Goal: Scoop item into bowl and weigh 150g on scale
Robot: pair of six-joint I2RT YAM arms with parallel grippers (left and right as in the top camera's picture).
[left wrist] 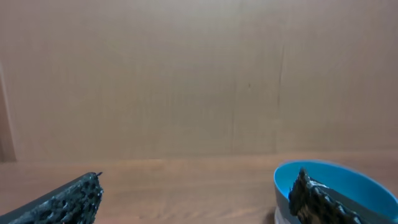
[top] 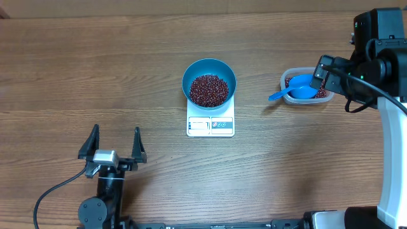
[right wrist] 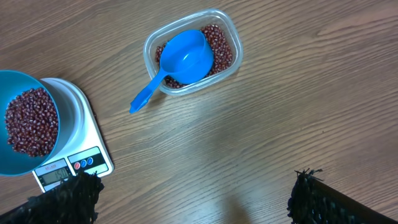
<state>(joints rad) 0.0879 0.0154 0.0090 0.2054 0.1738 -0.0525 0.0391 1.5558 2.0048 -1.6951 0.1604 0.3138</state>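
Observation:
The teal-blue bowl [top: 191,71] stands on the white scale [top: 210,126] at the table's middle, holding a heap of dark red-brown beans [top: 209,89]. My left gripper [top: 109,141] is open near the front left, well apart from the bowl, with nothing between its fingers; its wrist view catches the bowl [left wrist: 348,180] at lower right. My right gripper [right wrist: 199,193] is open and empty, raised above the table near the clear tub. From there I see the bowl [right wrist: 25,81], its beans [right wrist: 31,121] and the scale [right wrist: 81,124] at left.
A clear plastic tub [top: 286,75] at the right holds more beans and a bright blue scoop [top: 296,89], its handle sticking out over the rim toward the scale. The tub [right wrist: 233,31] and scoop [right wrist: 183,56] also appear in the right wrist view.

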